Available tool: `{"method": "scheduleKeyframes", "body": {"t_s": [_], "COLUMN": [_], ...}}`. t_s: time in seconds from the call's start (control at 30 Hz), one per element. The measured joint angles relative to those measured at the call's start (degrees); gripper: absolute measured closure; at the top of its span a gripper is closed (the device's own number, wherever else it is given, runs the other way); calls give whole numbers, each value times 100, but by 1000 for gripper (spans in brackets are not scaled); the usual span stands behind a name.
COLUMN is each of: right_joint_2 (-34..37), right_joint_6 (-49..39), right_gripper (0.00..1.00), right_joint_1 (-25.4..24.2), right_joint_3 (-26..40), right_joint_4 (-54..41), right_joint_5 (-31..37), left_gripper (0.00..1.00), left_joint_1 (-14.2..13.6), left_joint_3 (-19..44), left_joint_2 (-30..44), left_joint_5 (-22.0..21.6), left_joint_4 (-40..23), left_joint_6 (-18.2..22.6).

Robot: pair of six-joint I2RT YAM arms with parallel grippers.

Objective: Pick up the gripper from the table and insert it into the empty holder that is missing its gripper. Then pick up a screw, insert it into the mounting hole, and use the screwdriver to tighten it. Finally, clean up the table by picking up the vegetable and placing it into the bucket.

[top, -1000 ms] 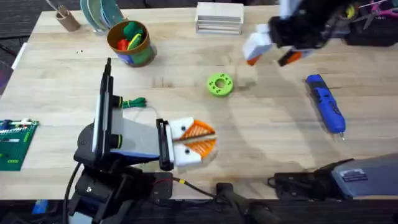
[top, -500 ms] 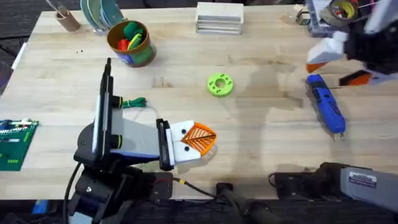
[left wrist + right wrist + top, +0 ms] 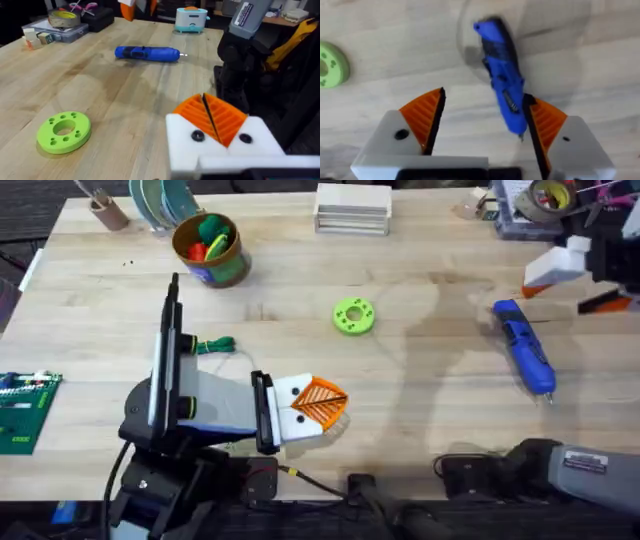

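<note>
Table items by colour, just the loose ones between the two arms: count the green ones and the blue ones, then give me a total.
Green: 2, the round disc with holes and the thin bean strand.
Blue: 1, the screwdriver, lying under the open right end effector.
Total: 3.
</note>
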Motion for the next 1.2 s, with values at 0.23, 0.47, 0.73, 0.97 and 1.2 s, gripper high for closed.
{"method": "scheduleKeyframes", "body": {"t_s": [0.23, 0.47, 0.73, 0.97, 1.2], "right_joint_2": [23, 154, 892, 1322, 1350], "right_joint_6": [-1626, -2443, -2712, -3149, -3377], "right_gripper": [36, 35, 36, 35, 32], "right_joint_1": [3, 4, 4, 4, 4], "right_joint_3": [-57, -445, -511, -544, -544], "right_joint_4": [-151, 323, 354, 449, 778], "right_joint_5": [-341, -323, -252, 158, 304], "left_gripper": [990, 990, 990, 990, 990], "left_joint_1": [0, 0, 0, 0, 0], "left_joint_3": [0, 0, 0, 0, 0], "left_joint_2": [-1, 0, 0, 0, 0], "left_joint_5": [-4, -64, -71, -71, -71], "left_joint_4": [0, 11, 11, 11, 11], "left_joint_6": [0, 0, 0, 0, 0]}}
